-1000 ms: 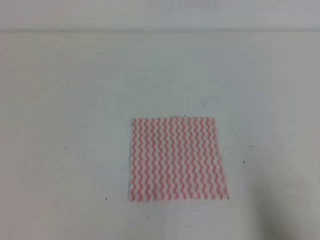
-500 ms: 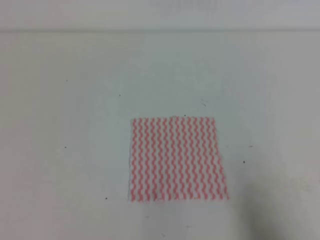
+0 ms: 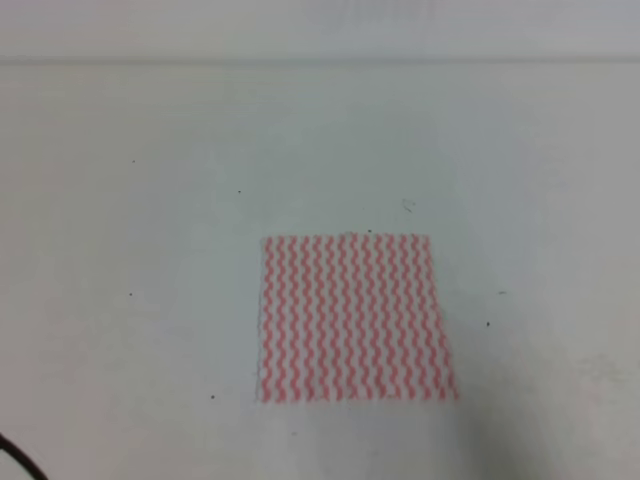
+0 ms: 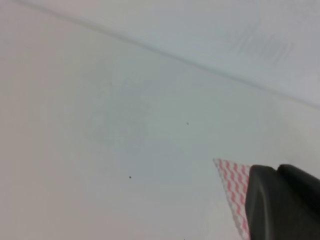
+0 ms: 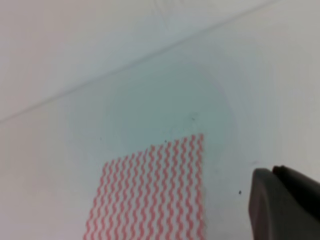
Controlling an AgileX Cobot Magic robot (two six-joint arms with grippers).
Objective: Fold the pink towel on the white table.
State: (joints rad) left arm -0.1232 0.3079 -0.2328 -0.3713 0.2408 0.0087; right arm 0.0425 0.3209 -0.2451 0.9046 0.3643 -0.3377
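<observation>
The pink towel [image 3: 352, 318] lies flat and spread out as a near square on the white table [image 3: 150, 250], a little right of the middle and toward the front. No gripper appears in the high view. In the left wrist view, my left gripper [image 4: 282, 202] shows only as a dark block at the lower right, just right of a towel corner [image 4: 231, 180]. My right gripper [image 5: 282, 205] is likewise a dark block at the lower right, to the right of the towel [image 5: 155, 195]. Neither view shows how the jaws stand.
A thin dark cable [image 3: 18, 458] curves into the bottom left corner of the high view. The table's far edge [image 3: 320, 62] runs across the top. Small dark specks dot the surface around the towel.
The towel has not moved. A thin dark cable has come into the bottom left corner of the high view. The faint shadow at the lower right has shifted slightly.
</observation>
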